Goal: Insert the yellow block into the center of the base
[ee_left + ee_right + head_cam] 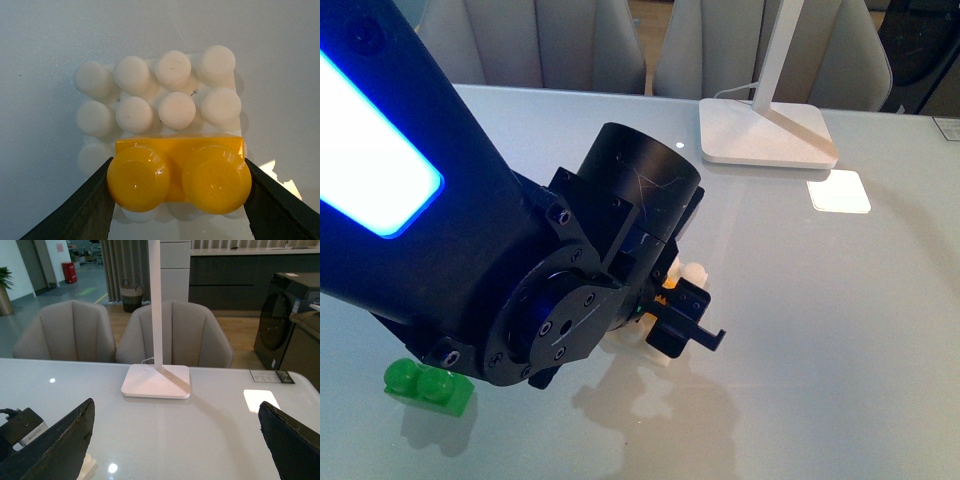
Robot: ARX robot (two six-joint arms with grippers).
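Over the nearer stud rows of the flat square white plastic base, rather than its centre, the small yellow two-stud plastic block appears to be held. If pressed down there, it could be seated off-centre and the unheld base tipped. The block is pinched endwise by the left gripper. The right gripper is spread wide, with nothing held.

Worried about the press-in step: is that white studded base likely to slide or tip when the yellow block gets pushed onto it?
It may slide: the base lies on a glossy table, nothing visibly holding it. Tipping seems unlikely, since it is flat and wide, though the yellow block in the left gripper looks off-centre. It looks like stiff plastic.
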